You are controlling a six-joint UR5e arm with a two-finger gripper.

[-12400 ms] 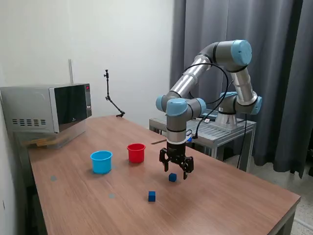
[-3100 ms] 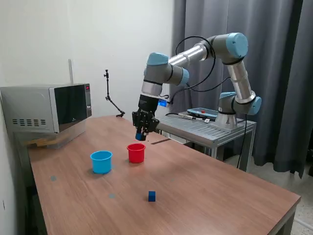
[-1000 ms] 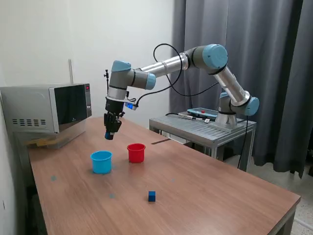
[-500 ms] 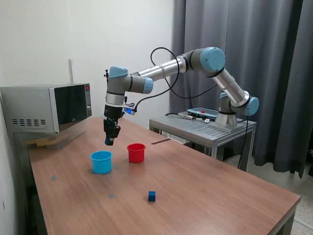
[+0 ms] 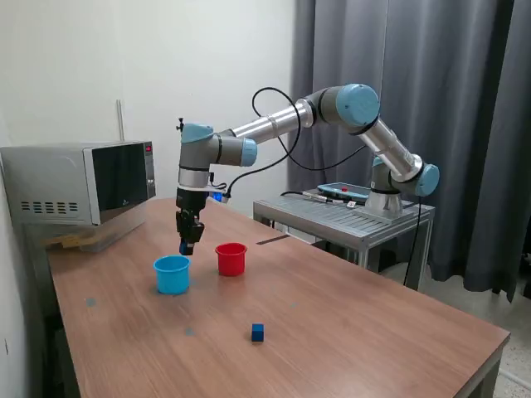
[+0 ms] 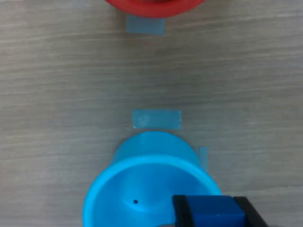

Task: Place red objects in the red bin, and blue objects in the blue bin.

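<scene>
My gripper (image 5: 187,245) hangs just above the far rim of the blue bin (image 5: 172,274), a light blue cup, and is shut on a dark blue cube (image 5: 186,249). In the wrist view that cube (image 6: 210,213) sits between the black fingers (image 6: 180,211) over the open mouth of the blue bin (image 6: 142,179), which looks empty inside. The red bin (image 5: 231,259) stands to the exterior view's right of the blue one; only its edge (image 6: 152,6) shows in the wrist view. Another dark blue cube (image 5: 257,332) lies on the table nearer the camera. Red objects are visible.
A microwave (image 5: 79,184) stands at the exterior view's left beside the wooden table (image 5: 348,332). A metal cart (image 5: 348,217) holding the arm's base is behind the table. Pale tape patches (image 6: 156,118) mark the tabletop near the cups.
The arm picked one blue cube off the table and carried it left past the red bin. Over the last second it has lowered toward the blue bin.
</scene>
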